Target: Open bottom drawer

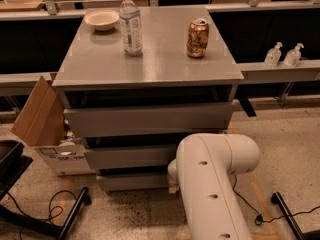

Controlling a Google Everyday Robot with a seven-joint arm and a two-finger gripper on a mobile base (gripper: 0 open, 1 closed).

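The grey cabinet (150,71) has three handleless drawer fronts. The bottom drawer (132,181) is the lowest and smallest-looking panel, just above the floor, and none of its interior shows. My white arm (215,184) rises from the lower edge of the view and bends in front of the cabinet's lower right. My gripper (172,178) is mostly hidden behind the arm; only a small part shows, at the right end of the bottom drawer front.
A water bottle (131,24), a can (197,38) and a white bowl (102,19) stand on the cabinet top. An open cardboard box (47,129) sits against the cabinet's left side. A black stand and cable (45,214) lie at lower left. Two dispenser bottles (284,54) stand on the right ledge.
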